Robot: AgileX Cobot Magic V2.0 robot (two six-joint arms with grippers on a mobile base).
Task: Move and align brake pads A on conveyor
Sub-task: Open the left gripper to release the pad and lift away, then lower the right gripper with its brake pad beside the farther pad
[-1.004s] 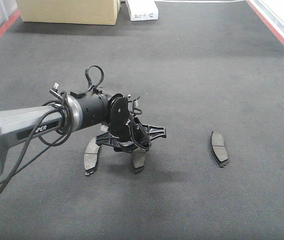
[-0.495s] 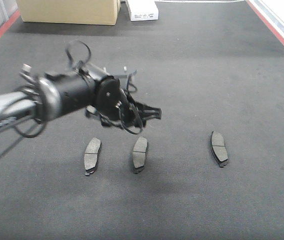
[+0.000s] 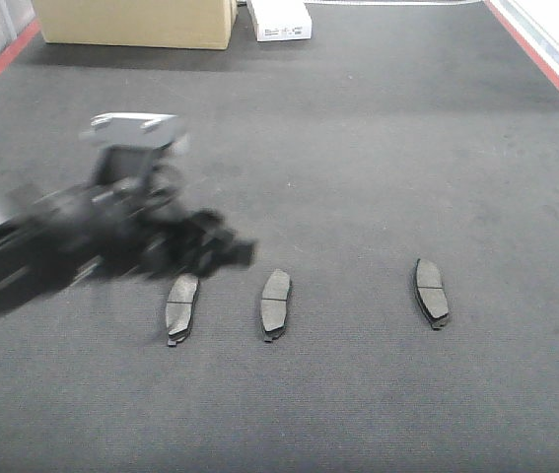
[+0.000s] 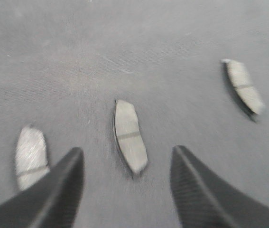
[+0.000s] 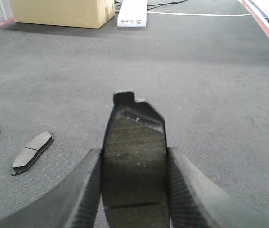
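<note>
Three brake pads A lie flat on the conveyor point(image 3: 378, 148) in the front view: left pad point(image 3: 180, 306) at lower left of centre, middle pad point(image 3: 275, 303) just right of it, right pad point(image 3: 431, 292) well apart toward lower right. A 4th pad point(image 5: 133, 166) is seen only in the right wrist view, pinched upright between the right end effector point(image 5: 133, 190) fingers, its tab end pointing up at frame centre.

Change since 1.0 s ago: the left end effector point(image 3: 215, 248) was then down over the middle pad; at 0.5 s ago it had lifted clear; now it is pulled back toward the left edge of frame, heavily motion-blurred, w/ nothing in it. In the left wrist view its fingers are spread wide, w/ the middle pad point(image 4: 130, 135) lying between them further off, the left pad point(image 4: 31, 154) at lower left and the right pad point(image 4: 243, 86) at upper right.

Judgement: the middle pad has prob. just been placed and released; left and middle pads now sit roughly parallel, near each other. The gap between middle and right pad looks like the slot for the 4th pad, so approx. one placement is left. The right pad is angled slightly differently from the other two and may need a nudge. A cardboard box point(image 3: 136, 22) and a white box point(image 3: 281, 20) sit at the top of frame, away from the work.
</note>
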